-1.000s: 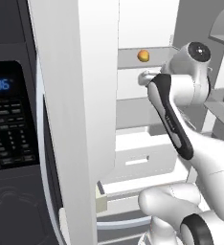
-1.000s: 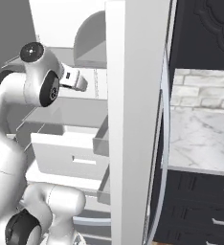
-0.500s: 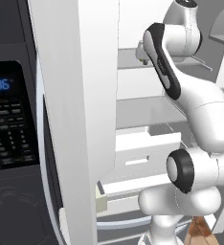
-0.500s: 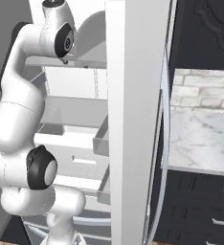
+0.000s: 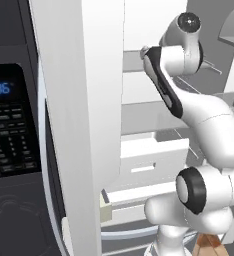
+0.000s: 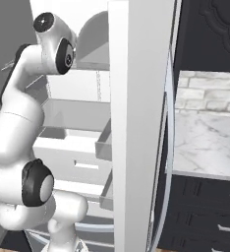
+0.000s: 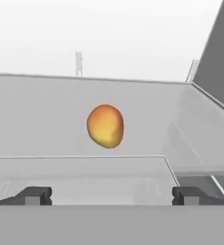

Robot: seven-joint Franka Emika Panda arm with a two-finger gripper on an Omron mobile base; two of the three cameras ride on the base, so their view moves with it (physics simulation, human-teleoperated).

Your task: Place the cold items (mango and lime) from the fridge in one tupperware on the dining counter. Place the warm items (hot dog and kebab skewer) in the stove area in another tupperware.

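Orange-yellow mango lay on the fridge shelf, straight ahead of the end effector, whose fingers stood wide apart, holding nothing.

I can read one thing — the blue digits on the microwave display, left of the fridge door, showing "2:36" (a leading digit may be cut off). Its keypad markings stay too blurred to read.
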